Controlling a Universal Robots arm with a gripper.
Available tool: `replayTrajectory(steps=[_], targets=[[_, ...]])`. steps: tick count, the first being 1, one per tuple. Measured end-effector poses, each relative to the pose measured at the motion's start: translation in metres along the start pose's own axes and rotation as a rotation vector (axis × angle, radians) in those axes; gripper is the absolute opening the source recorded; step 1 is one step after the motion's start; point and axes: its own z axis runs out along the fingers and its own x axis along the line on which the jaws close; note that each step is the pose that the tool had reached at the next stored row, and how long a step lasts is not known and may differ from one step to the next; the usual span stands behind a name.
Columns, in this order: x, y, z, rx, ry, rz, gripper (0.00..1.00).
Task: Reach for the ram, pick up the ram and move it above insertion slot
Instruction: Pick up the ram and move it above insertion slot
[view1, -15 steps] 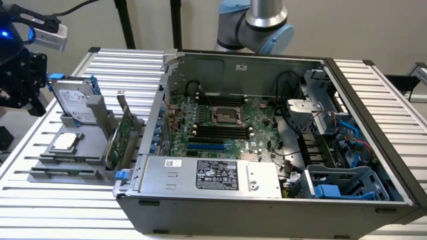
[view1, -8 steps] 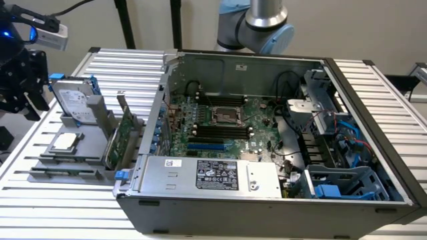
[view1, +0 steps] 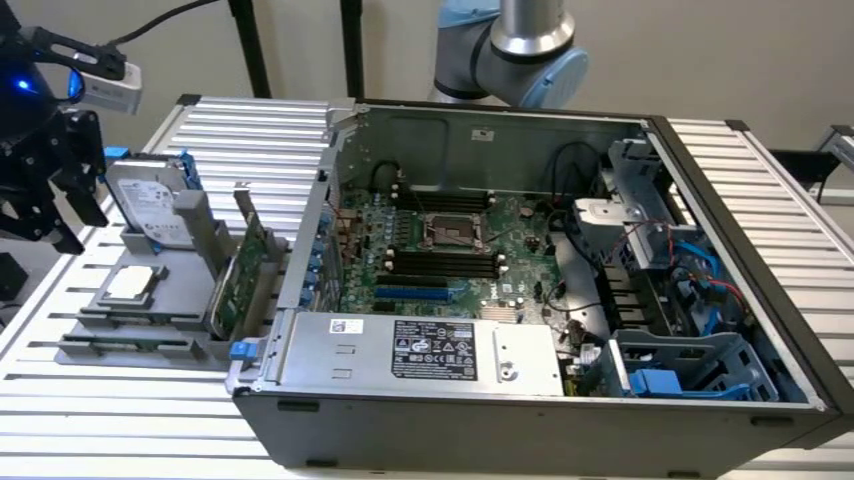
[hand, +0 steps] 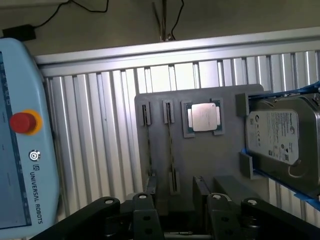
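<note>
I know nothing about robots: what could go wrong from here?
1. The ram is a thin sliver standing edge-up in the gray holder; the gripper, jaws open, might close slightly off and tilt it.
2. The hard drive and CPU sit close by on that holder and might get bumped.
3. The tall expansion card stands between holder and computer case; a low carry could clip it.

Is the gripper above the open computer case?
No, the gripper hangs beside the hard drive, well to the exterior view's left of the computer case.
</note>
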Motion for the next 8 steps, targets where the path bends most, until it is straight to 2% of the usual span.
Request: replayTrajectory(steps=[8], targets=[[0.003, -0.0007, 0.0145, 0.0000, 0.0000, 0.000, 0.42]])
